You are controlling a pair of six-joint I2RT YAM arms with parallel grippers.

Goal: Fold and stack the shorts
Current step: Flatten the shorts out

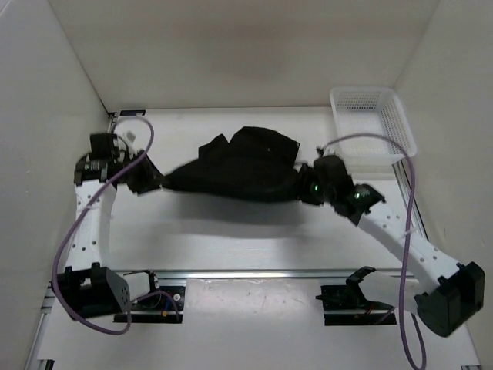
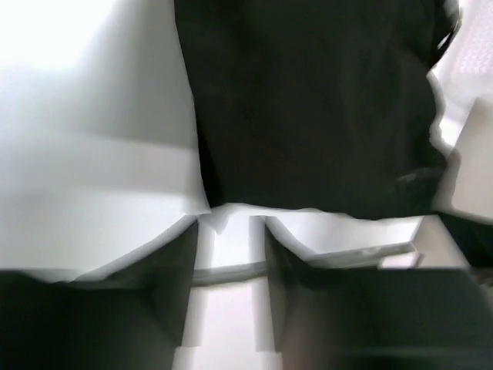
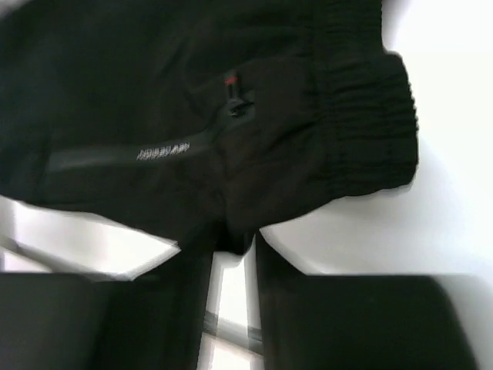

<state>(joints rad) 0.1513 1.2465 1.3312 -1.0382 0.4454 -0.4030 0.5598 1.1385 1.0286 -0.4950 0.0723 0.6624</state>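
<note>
The black shorts [image 1: 246, 166] hang stretched between my two grippers above the white table, casting a shadow below. My left gripper [image 1: 154, 183] is opening at their pointed left end; in the left wrist view the cloth [image 2: 308, 108] meets the fingertips of that gripper [image 2: 229, 220]. My right gripper [image 1: 306, 189] is opening at the right end. In the right wrist view the shorts [image 3: 192, 100] show a ribbed waistband [image 3: 370, 116], and a fold is at the tips of the opening gripper [image 3: 235, 247].
A white mesh basket [image 1: 362, 91] stands at the back right, just beyond the right gripper. White walls enclose the table on the left, back and right. A metal rail [image 1: 254, 274] runs along the near edge by the arm bases.
</note>
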